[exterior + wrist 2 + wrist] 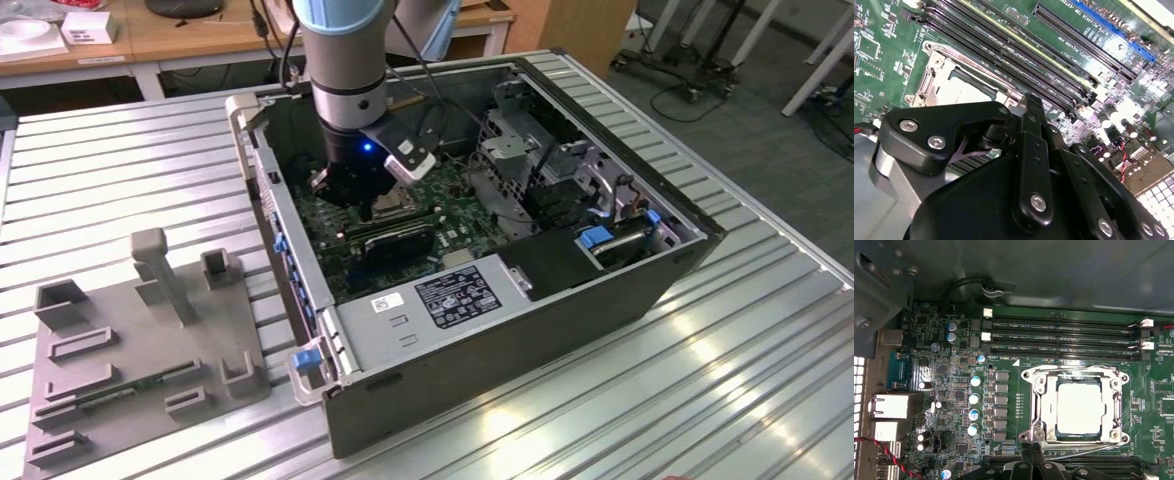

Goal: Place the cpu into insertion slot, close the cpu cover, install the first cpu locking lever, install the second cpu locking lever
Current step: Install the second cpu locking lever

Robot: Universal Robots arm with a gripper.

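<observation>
The cpu (1079, 407), a flat square chip with a pale metal top, lies in the socket on the green motherboard. The cpu cover (1040, 405), a silver frame, lies flat around it. Thin silver lever rods run along two opposite socket edges, one (1074, 371) by the memory slots and one (1079, 452) by my fingers. My gripper (1031, 447) is shut, its black fingertips together and down at a corner of the socket. The second wrist view shows the gripper (1034, 100) beside the cover (934, 82) and the cpu (971, 82). In the exterior view the gripper (358, 195) reaches down inside the open computer case.
Black memory slots (1064, 337) run beside the socket, and a row of capacitors (974, 397) stands on its other side. The case walls (534, 330), a power supply (441, 295) and drive cages hem in the board. A grey fixture (147, 340) sits at the exterior view's left.
</observation>
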